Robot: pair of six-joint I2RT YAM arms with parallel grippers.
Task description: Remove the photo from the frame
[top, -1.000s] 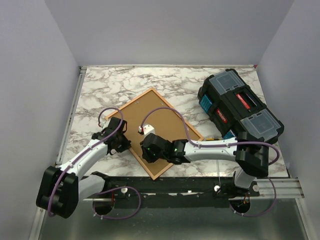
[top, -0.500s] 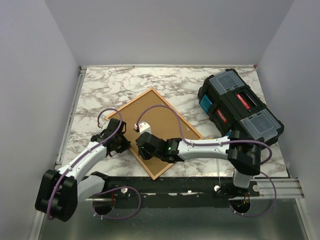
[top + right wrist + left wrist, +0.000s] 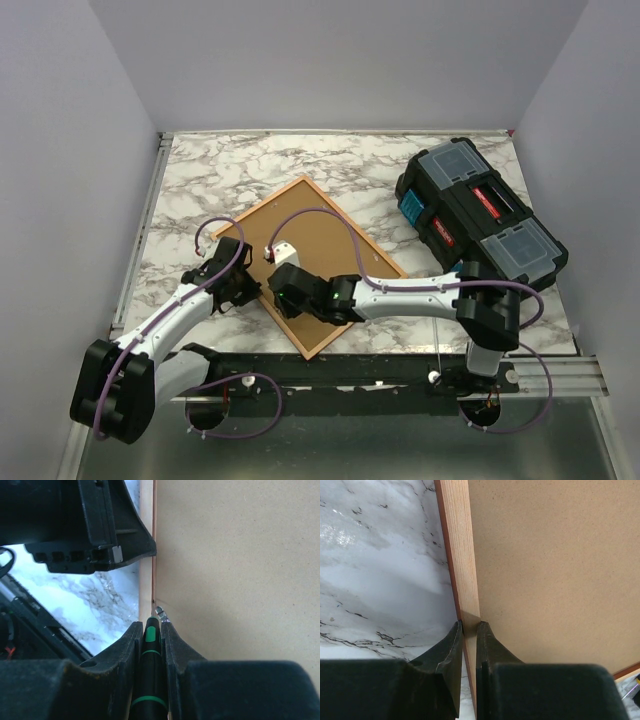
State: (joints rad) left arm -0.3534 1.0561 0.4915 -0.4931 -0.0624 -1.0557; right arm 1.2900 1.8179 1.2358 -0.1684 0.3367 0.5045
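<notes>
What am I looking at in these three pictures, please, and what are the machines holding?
Two robot arms, left and right, are bolted at the near edge of a marble table. One picture looks down from above; the other two come from wrist cameras. On the table lie a frame, face down with its brown board up, and a black toolbox. The left gripper pinches the frame's rail. The right gripper grips a green-and-black tool, its tip at a small metal tab by the board's edge.
</notes>
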